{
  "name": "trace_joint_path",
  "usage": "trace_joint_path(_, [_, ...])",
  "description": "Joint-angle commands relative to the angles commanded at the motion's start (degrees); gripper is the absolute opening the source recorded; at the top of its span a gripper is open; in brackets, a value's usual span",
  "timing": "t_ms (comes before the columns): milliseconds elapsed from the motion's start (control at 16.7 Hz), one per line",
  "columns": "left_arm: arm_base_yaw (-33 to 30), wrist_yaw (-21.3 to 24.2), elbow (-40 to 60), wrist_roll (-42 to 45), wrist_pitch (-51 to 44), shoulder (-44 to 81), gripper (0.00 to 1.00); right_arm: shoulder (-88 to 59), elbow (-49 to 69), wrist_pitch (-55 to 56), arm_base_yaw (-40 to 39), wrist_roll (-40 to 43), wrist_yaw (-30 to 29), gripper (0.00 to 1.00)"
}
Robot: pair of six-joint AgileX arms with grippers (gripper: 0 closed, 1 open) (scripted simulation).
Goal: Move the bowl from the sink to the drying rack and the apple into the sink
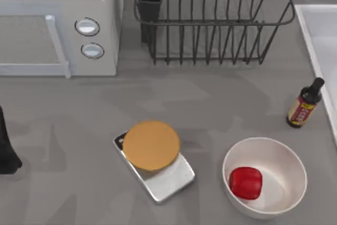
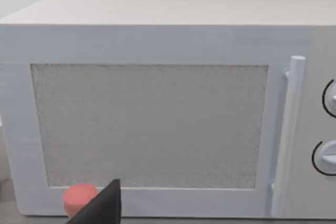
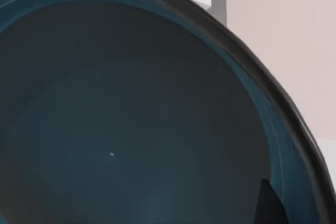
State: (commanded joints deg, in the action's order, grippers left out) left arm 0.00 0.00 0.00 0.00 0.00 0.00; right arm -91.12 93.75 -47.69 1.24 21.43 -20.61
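Jaws of the right gripper are mostly out of sight: one dark fingertip (image 3: 269,203) pokes in at the lower right of the right wrist view, close over the teal bowl (image 3: 131,129), so whether they are spread or pinching I cannot tell. Judging by this, the bowl step is in hand; next comes a firm rim grip and a lift toward the drying rack (image 1: 210,19) at the top view's upper middle. The apple (image 1: 246,182) waits in a white bowl (image 1: 284,156), lower right. The sink (image 1: 318,35) is cut off at the right edge. The left arm (image 1: 6,146) sits parked at the desk's left edge.
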Motion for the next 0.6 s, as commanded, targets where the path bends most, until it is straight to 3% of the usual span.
trace_joint_path(360, [0.0, 0.0, 0.0, 0.0, 0.0, 0.0, 1.00, -2.5, 0.3, 26.7, -26.4, -13.4, -14.9, 0.00])
trace_joint_path(600, [0.0, 0.0, 0.0, 0.0, 0.0, 0.0, 1.00, -3.7, 0.7, 40.2, -39.8, -19.7, -22.4, 0.00])
